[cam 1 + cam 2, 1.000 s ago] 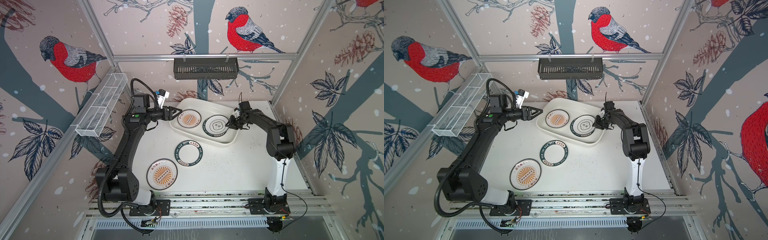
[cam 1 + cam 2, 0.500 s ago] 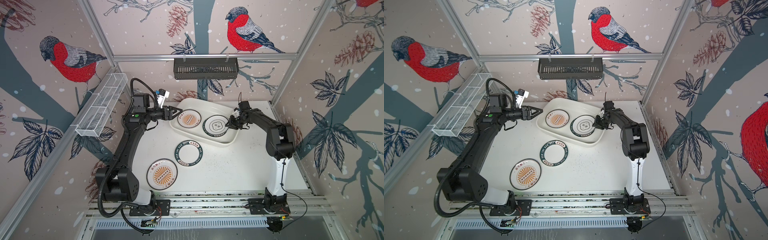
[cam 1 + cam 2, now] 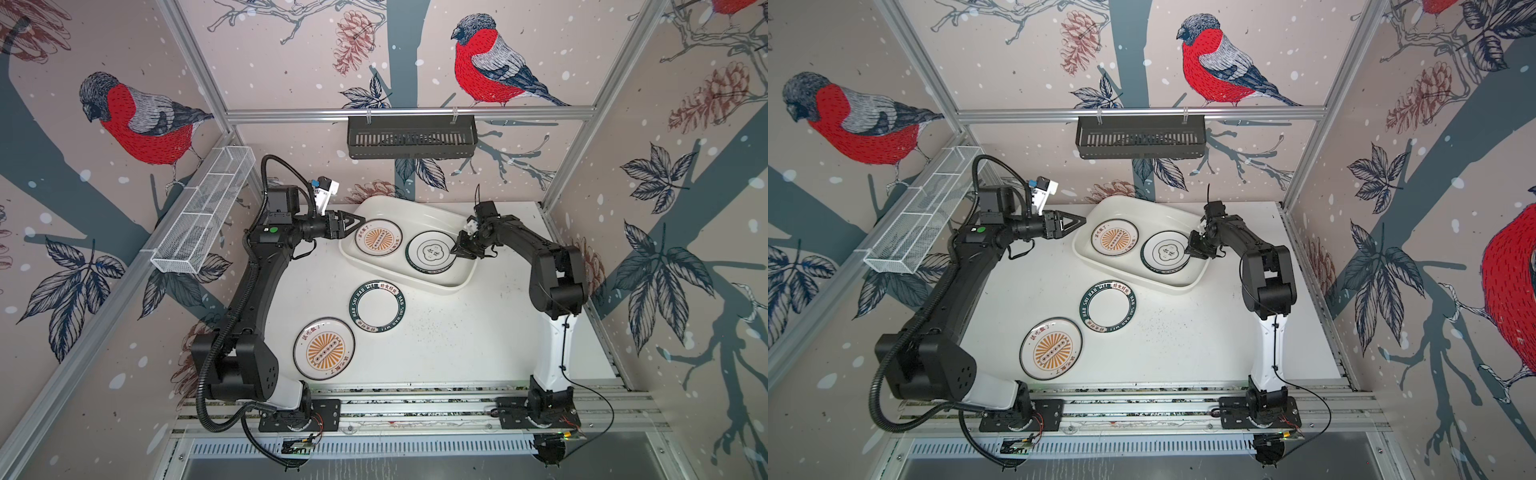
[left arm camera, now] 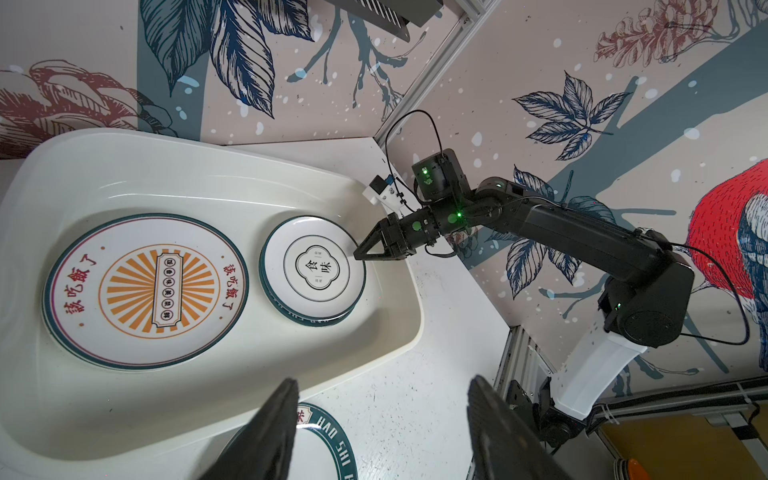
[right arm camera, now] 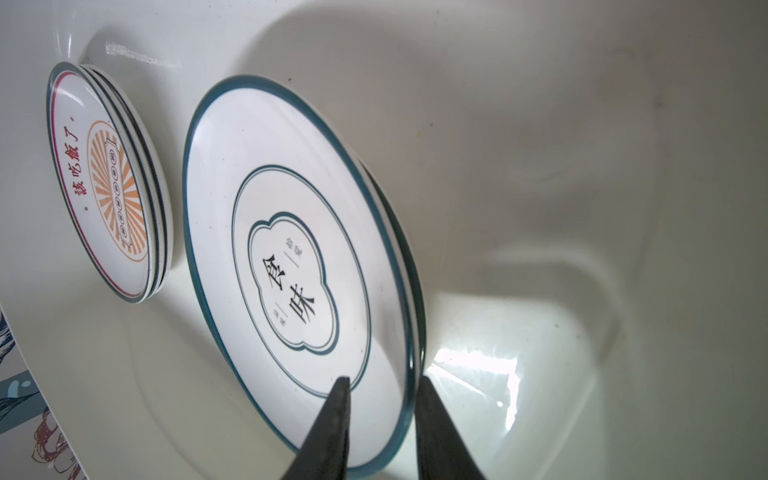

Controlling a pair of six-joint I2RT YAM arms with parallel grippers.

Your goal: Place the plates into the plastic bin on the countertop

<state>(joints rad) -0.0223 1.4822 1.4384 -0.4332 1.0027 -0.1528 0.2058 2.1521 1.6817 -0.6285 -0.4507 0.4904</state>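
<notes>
Right gripper (image 5: 383,380): fingers narrowly apart, straddling the rim of the quatrefoil plate (image 5: 291,270), which sits stacked inside the plastic bin (image 3: 399,272). Best to open wider, then back out without dragging the plate. Left gripper (image 4: 382,386): fingers apart, empty, beside the bin.

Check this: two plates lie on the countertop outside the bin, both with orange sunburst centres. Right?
Not quite. Two plates do lie on the countertop outside the bin, but only the sunburst plate has an orange centre. The lettered-rim plate beside it has a plain white centre inside a dark green rim. Both top views show it.
</notes>
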